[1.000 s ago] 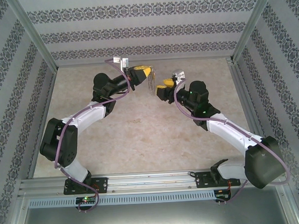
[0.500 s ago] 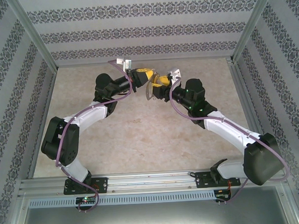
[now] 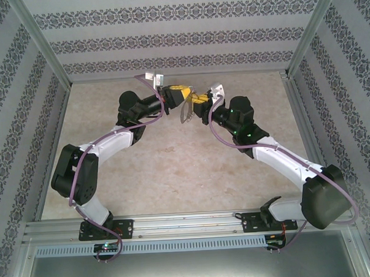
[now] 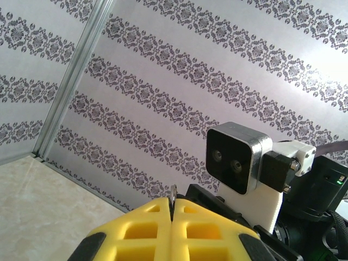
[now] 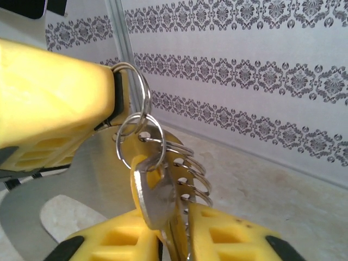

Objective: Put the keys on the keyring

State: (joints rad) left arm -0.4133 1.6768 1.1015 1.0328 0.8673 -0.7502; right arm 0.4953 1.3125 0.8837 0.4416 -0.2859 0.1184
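Metal key [image 5: 155,198] pinched in right pincer [image 5: 175,220], beneath keyring [image 5: 137,118] clamped by left pincer [image 4: 171,211]

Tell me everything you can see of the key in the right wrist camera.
The key looks like flat, silvery-grey metal with a rounded head and a hole showing yellow behind. It hangs near upright, head up, from a small split ring through that hole, linked to an upper ring pinched by the left gripper. Its lower end drops between the fingers of the right gripper; whether they clamp it is unclear.
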